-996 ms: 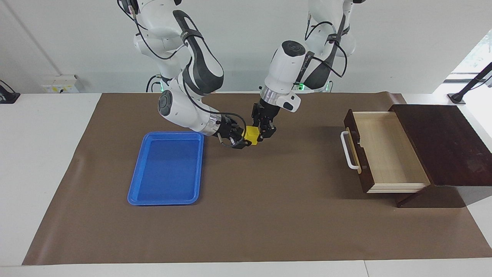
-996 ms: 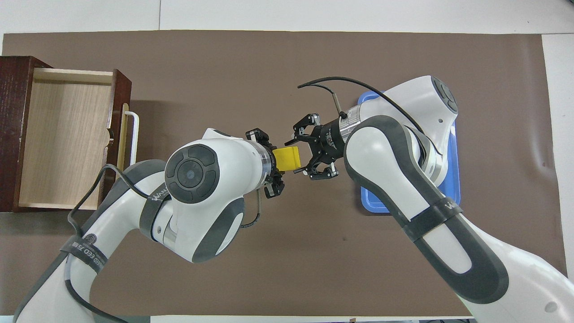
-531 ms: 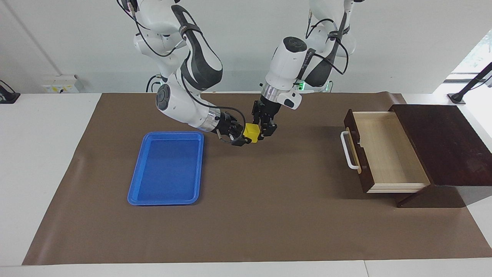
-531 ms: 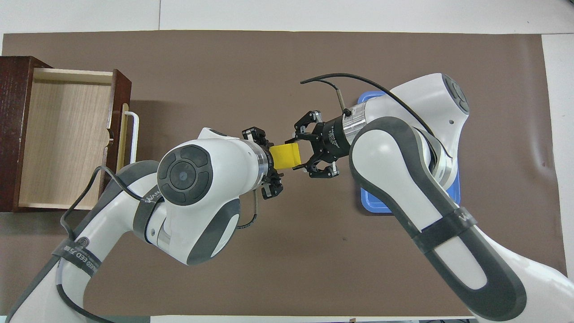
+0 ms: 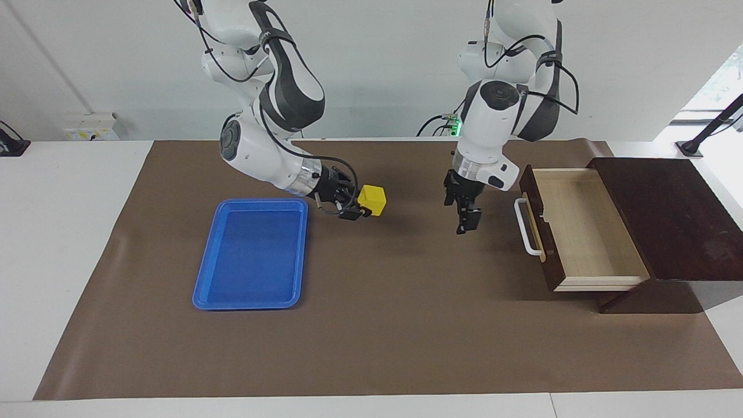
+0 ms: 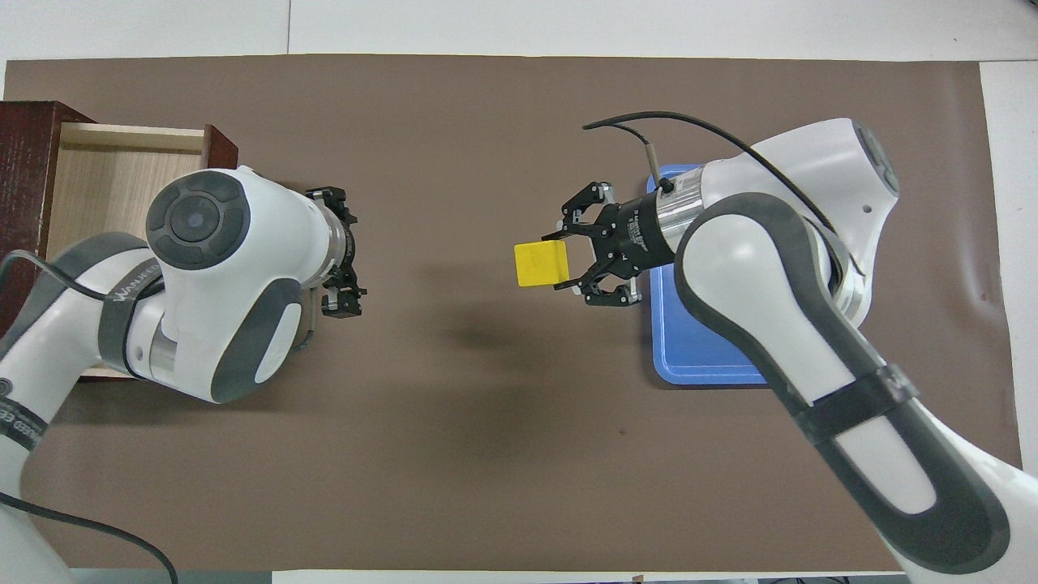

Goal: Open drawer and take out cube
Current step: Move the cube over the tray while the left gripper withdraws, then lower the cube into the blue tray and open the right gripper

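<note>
The small yellow cube [image 5: 372,200] [image 6: 541,264] hangs above the brown mat, close to the blue tray's corner, and my right gripper [image 5: 361,206] [image 6: 569,264] is shut on it from the tray's side. My left gripper [image 5: 468,219] [image 6: 347,250] hangs open and empty over the mat, just in front of the drawer. The drawer [image 5: 586,229] [image 6: 105,174] stands pulled out of its dark wooden box, its pale inside bare. Its white handle [image 5: 525,227] faces the middle of the table; from overhead the left arm covers it.
A blue plastic tray [image 5: 252,252] [image 6: 697,357] lies on the mat toward the right arm's end, nothing in it. The dark wooden box [image 5: 667,217] sits at the left arm's end. The brown mat [image 5: 395,325] covers most of the table.
My left gripper opened, let go of the cube and swung away toward the drawer. The right gripper kept the cube and shifted slightly toward the tray.
</note>
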You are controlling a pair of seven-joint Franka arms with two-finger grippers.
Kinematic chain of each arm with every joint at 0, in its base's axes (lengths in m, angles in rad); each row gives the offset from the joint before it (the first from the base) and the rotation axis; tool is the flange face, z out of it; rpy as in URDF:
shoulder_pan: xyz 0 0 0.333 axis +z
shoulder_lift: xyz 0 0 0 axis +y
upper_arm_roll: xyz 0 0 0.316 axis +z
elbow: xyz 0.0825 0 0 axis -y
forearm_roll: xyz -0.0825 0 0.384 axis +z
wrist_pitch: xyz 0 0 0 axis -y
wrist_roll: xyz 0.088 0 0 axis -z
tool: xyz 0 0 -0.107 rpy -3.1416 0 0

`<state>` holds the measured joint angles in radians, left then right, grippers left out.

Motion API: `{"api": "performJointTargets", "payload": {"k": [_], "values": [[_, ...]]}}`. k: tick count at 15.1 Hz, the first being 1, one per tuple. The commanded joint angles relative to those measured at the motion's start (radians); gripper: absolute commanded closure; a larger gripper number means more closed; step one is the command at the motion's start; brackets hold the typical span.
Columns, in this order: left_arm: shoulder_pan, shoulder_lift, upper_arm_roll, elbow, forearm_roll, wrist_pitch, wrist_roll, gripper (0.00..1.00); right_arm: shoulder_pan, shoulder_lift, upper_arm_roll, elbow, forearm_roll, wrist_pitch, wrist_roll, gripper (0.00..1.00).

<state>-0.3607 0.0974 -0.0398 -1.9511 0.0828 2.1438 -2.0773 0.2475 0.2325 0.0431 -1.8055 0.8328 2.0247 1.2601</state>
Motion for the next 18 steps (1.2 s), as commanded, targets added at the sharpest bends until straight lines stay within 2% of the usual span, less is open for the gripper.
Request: {"api": "performJointTargets", "payload": {"k": [1, 4, 7, 13, 16, 18], "values": [[0.074, -0.004, -0.008, 0.026, 0.127, -0.082, 0.019, 0.0, -0.124, -0.005, 0.005, -0.002, 0.002, -0.072, -0.066, 1.0], [0.15, -0.001, -0.009, 0.035, 0.228, -0.087, 0.052, 0.0, -0.255, 0.022, 0.006, -0.003, 0.005, -0.113, -0.148, 1.0], [0.264, 0.004, -0.009, 0.034, 0.239, -0.065, 0.213, 0.0, -0.33, 0.143, 0.008, 0.078, 0.025, -0.113, -0.183, 1.0], [0.439, 0.021, -0.009, 0.038, 0.262, 0.036, 0.426, 0.0, -0.381, 0.333, 0.006, 0.216, 0.017, -0.15, -0.249, 1.0], [0.497, 0.022, -0.011, 0.031, 0.262, 0.07, 0.476, 0.0, -0.376, 0.36, 0.006, 0.212, 0.023, -0.156, -0.316, 1.0], [0.499, 0.021, -0.011, 0.029, 0.262, 0.067, 0.491, 0.0, -0.381, 0.378, 0.008, 0.21, 0.025, -0.156, -0.353, 1.0]]}}
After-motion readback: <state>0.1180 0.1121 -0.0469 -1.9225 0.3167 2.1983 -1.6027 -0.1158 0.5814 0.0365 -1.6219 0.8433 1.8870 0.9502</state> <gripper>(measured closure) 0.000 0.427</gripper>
